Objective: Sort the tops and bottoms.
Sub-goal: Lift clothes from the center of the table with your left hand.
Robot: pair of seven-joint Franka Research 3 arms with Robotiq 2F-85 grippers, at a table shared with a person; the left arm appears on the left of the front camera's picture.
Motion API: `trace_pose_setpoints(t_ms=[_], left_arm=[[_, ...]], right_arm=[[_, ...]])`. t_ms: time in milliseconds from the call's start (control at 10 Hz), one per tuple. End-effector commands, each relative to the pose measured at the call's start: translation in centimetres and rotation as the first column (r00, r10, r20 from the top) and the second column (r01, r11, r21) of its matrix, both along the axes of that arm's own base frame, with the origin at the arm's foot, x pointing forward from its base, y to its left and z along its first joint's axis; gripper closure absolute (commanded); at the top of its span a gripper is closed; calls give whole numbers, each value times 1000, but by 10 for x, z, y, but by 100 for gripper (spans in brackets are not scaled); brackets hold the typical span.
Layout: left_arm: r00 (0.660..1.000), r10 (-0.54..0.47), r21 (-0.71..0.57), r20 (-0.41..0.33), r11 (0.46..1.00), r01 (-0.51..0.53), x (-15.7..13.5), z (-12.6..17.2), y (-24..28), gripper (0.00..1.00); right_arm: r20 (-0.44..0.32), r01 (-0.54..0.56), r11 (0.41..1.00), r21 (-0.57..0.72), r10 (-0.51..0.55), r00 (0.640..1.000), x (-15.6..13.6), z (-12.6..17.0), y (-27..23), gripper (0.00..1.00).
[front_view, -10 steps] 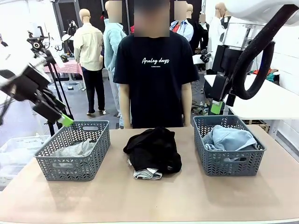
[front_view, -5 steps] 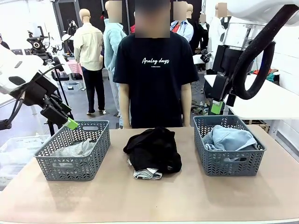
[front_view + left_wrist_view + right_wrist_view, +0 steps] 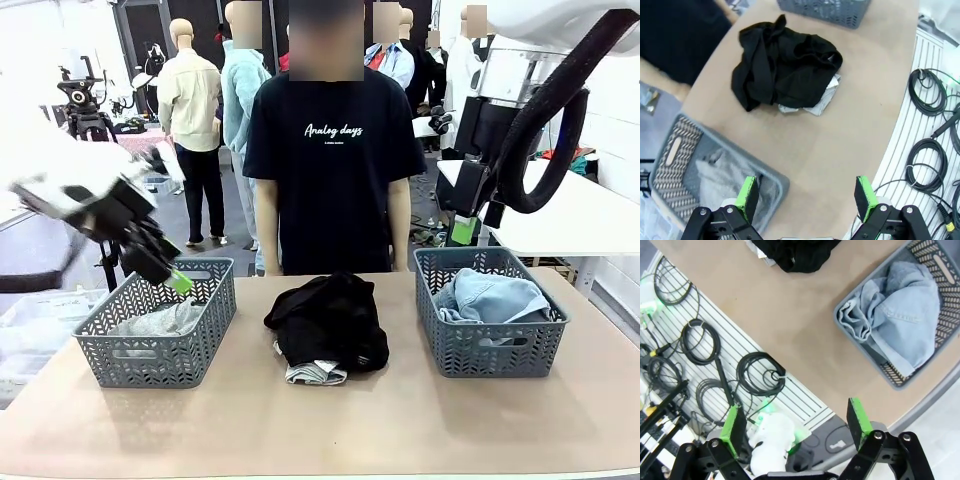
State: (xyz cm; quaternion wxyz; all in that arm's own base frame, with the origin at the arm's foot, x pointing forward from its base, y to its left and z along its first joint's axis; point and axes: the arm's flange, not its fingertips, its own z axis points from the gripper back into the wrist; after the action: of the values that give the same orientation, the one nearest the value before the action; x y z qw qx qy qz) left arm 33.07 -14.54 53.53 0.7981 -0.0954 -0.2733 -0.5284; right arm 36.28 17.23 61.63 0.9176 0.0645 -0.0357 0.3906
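A black garment [image 3: 330, 318] lies heaped at the table's middle, on top of a small grey one [image 3: 315, 373]. The left basket [image 3: 205, 345] holds a light grey garment [image 3: 158, 320]. In the right basket [image 3: 490, 350] sits a light blue denim piece [image 3: 495, 297]. My left gripper [image 3: 175, 280] hangs open high on the left basket's near side, empty; its wrist view looks down on the black pile [image 3: 785, 65] and the grey garment [image 3: 722, 175] past the gripper [image 3: 806, 195]. High on the near side of the right basket my right gripper [image 3: 461, 230] is open and empty, with the denim [image 3: 905, 315] below the gripper [image 3: 796, 421].
A person in a black T-shirt [image 3: 333, 170] stands at the far edge behind the pile, arms down. Bare tabletop [image 3: 320, 430] runs along the near side. Coiled cables [image 3: 705, 340] lie on a ribbed panel beside the table on my side.
My left arm has swung right and down. The right arm and the garments have not moved.
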Motion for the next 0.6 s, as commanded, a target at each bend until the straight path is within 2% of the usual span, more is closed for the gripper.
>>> trace_pose_setpoints(t_ms=[0,200,500], left_arm=[[993,-115,5,-36,993,115,71,-26,-31,0],[985,-158,4,-67,987,159,113,-51,-51,0],[981,-184,-36,-56,983,182,133,-67,-53,0]], right_arm=[[-6,0,1000,-10,0,1000,-3,-1,-2,0],[-6,0,1000,-10,0,1000,-3,-1,-2,0],[-6,0,1000,-10,0,1000,-3,-1,-2,0]])
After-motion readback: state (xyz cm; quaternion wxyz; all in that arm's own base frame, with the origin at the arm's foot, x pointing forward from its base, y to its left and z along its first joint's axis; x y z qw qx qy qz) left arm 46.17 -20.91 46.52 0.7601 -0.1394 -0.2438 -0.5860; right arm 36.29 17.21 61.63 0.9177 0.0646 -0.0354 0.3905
